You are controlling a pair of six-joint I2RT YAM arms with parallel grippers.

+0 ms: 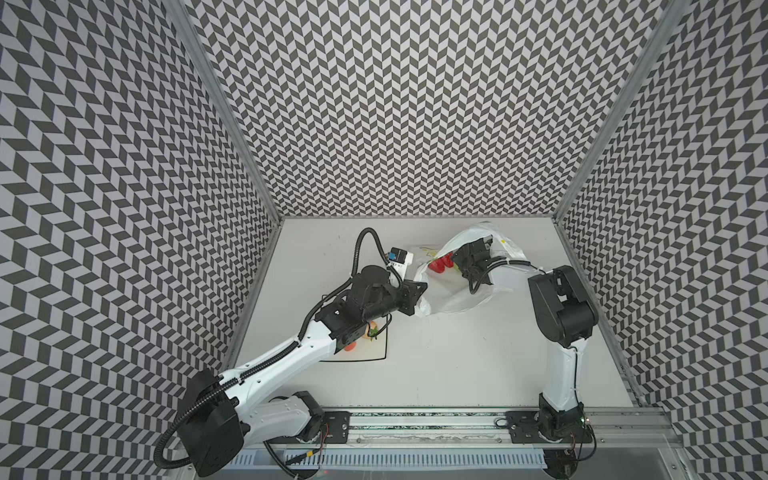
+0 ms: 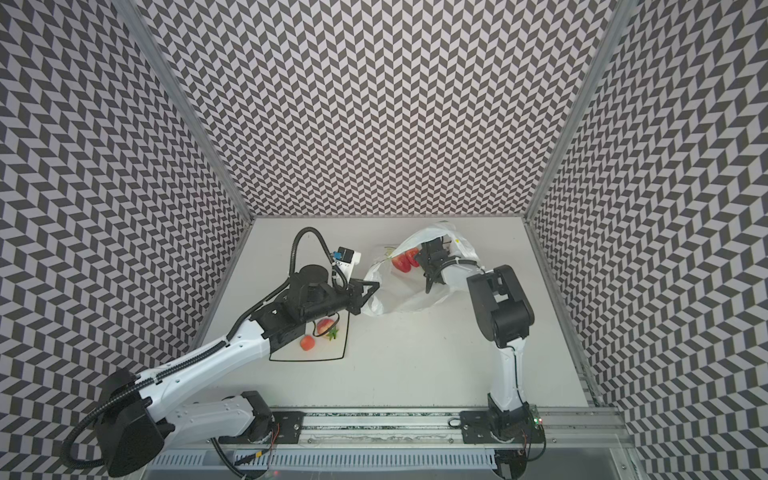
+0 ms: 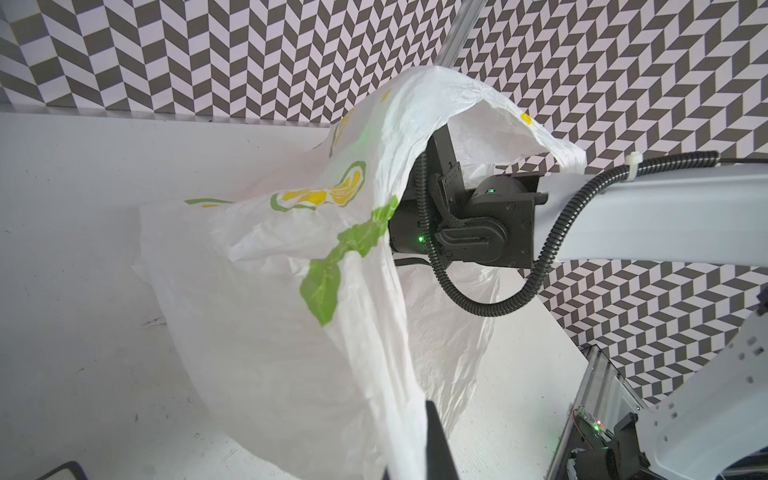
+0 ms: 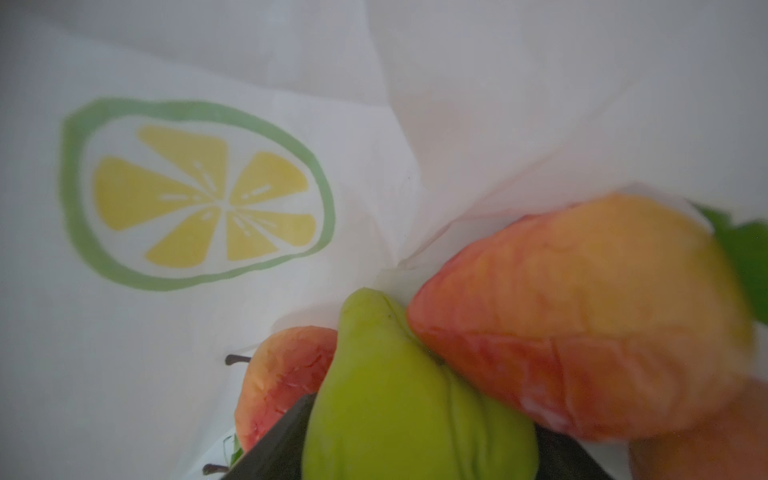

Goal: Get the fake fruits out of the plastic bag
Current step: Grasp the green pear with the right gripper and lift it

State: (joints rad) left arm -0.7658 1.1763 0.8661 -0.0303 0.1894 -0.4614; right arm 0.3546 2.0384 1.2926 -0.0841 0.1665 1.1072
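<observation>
Meanwhile, the left tool [image 1: 419, 291] was clamped on the rim of the plastic bag [image 1: 457, 297] lying on the desk [image 1: 457, 365]. The right tool [image 1: 459, 257] sat inside it, its jaws either side of a green fruit [image 4: 407, 395]; whether they gripped it I could not tell.

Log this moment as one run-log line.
left tool: shut on plastic bag edge | right tool: inside bag, astride green fruit, grip unconfirmed | plate: orange ball on it

Overhead pair; wrist views near bag [image 3: 291, 332]
</observation>
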